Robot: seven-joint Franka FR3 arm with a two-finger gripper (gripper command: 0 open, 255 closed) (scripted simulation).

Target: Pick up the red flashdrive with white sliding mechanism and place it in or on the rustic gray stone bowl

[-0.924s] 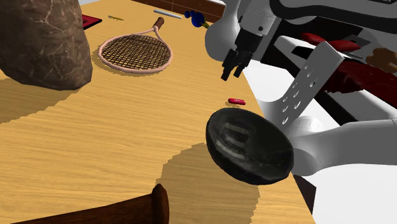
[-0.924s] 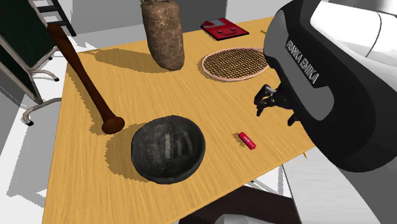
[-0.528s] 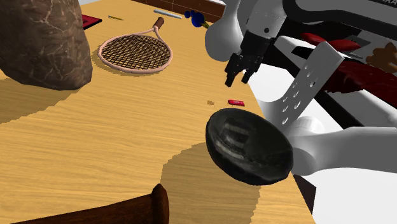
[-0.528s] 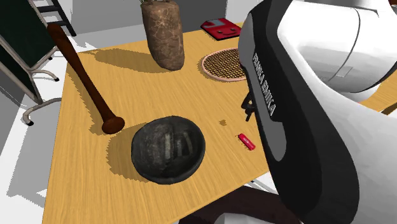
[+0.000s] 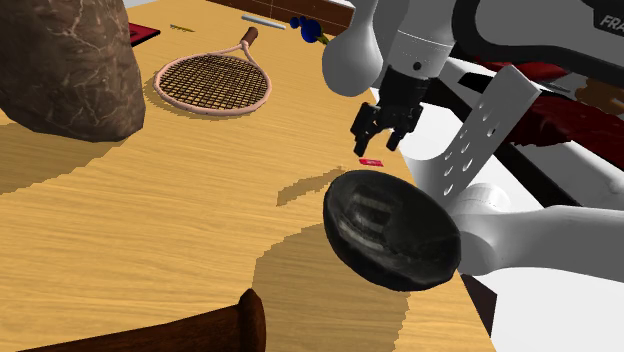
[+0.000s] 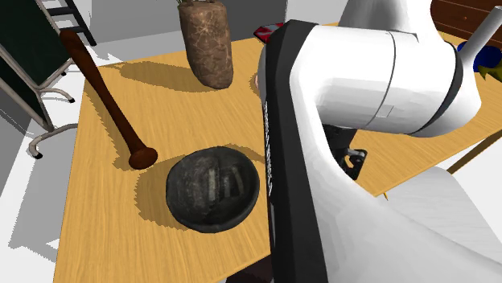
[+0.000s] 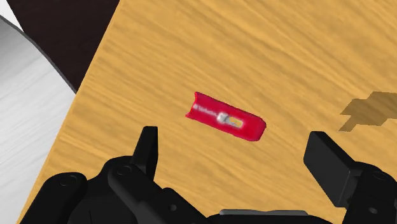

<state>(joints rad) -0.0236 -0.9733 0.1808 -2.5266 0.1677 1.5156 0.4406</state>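
The black gripper [image 5: 378,135] hangs just above the little red flashdrive [image 7: 226,119], with its fingers [image 7: 147,149] spread wide and not touching it. The flashdrive lies flat near the edge of the wooden table [image 5: 150,220], close to the dark stone bowl [image 5: 340,205]. A racket [image 5: 212,82], a brown vase [image 6: 207,44] and a bat [image 6: 104,100] sit farther off, and in the second exterior view the big white arm [image 6: 362,80] stands in front of that spot.

Arm [image 5: 372,45]: white links come into the shoulder view from 2 o'clock. The wrist bends down and the gripper [image 5: 378,142] points toward 6 o'clock, near vertical. Fingers [image 7: 147,147] black, spread wide apart, clasping nothing. Wrist view: one finger at 7 o'clock, the other at 4 o'clock, black palm low at 6. Second exterior view: forearm [image 6: 310,193] bulks across centre, elbow at 1 o'clock, gripper showing at 3 o'clock.
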